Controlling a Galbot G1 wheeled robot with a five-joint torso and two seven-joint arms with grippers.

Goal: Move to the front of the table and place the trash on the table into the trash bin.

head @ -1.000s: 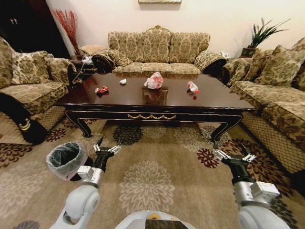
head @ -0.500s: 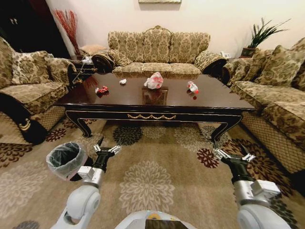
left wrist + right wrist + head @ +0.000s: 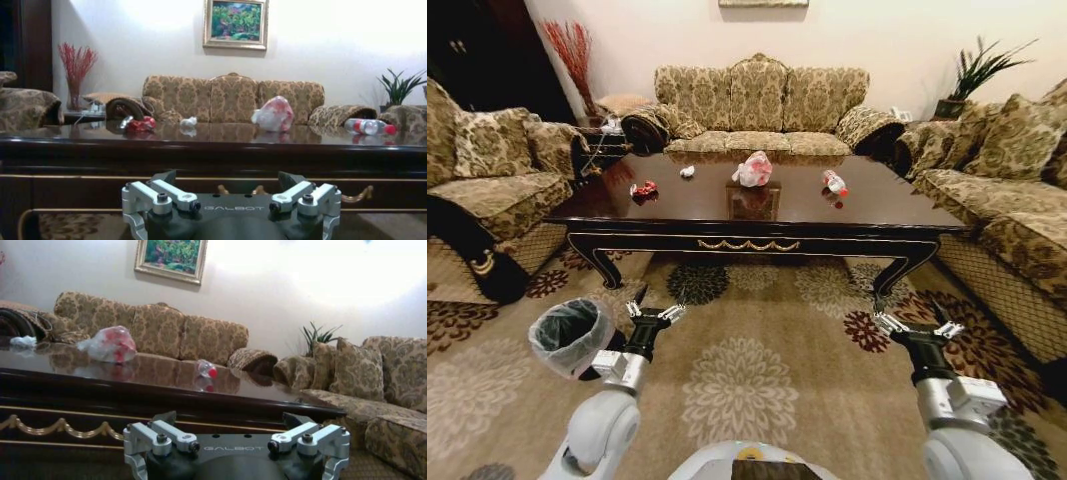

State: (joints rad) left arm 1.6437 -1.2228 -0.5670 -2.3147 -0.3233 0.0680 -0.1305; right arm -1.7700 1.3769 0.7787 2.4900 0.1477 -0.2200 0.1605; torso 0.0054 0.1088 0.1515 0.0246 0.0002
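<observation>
A dark glossy coffee table [image 3: 757, 222] with curved legs and a gold scroll ornament along its side stands across a patterned carpet, ringed by floral sofas. Four pieces of trash lie on its top: a crushed red-and-silver can [image 3: 643, 188] towards the robot's left, a white paper ball [image 3: 687, 171] just beyond it, a pink-white plastic bag bundle [image 3: 753, 169] near the middle, and a clear red-capped bottle [image 3: 832, 183] lying on its side towards the right. The trash bin [image 3: 573, 335], round with a whitish liner around its rim, sits on the carpet in front of the table, just beside the left gripper [image 3: 651, 313]. Both arms are held low over the carpet, short of the table: the left gripper has its jaws spread wide and empty, and the right gripper [image 3: 917, 328] likewise stands wide open holding nothing
</observation>
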